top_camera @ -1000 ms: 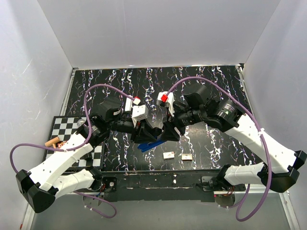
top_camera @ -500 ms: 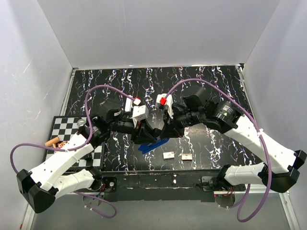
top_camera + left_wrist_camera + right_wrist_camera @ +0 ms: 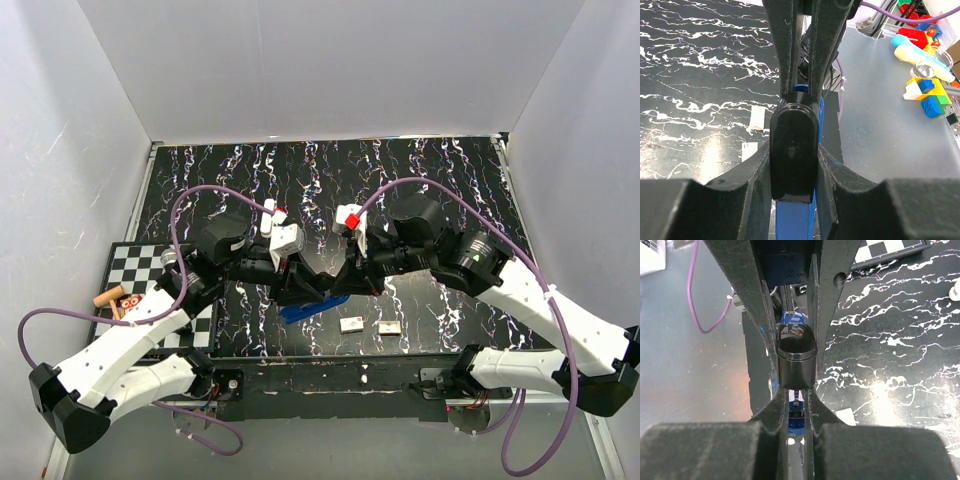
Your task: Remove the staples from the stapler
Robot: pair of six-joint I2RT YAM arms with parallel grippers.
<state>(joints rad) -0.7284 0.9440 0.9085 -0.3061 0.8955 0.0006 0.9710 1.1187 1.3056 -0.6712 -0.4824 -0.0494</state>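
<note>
1. The left gripper (image 3: 293, 283) was closed narrow on the left end of the stapler (image 3: 305, 311). In its wrist view its fingers (image 3: 759, 170) pressed both sides of the stapler's rounded black end, with the blue base showing below.
2. The right gripper (image 3: 348, 281) was fully shut against the stapler's right end. Its fingers (image 3: 774, 412) were shut together, with the black cap just beyond their tips.
3. The two grippers faced each other along the stapler. Each wrist view showed the other gripper's fingers just beyond the stapler, blocking most of its length.
4. From above, both grippers covered the stapler's black top, leaving only the blue base in sight. The stapler was held well above the table (image 3: 430, 170).
5. Two staple strips (image 3: 351, 324) (image 3: 389, 327) lay side by side on the table, near the stapler on its near right side and apart from it.
6. A checkerboard (image 3: 125, 262) lay well to the stapler's left, with a cork-like cylinder (image 3: 106, 297) at its near left corner.
7. Coloured toy bricks (image 3: 925, 92) lay off the table, beyond the stapler in the left wrist view.
8. Compared with a second ago, both grippers and the stapler had shifted slightly towards the near edge, and the right arm had dropped lower. The staple strips had not moved.
</note>
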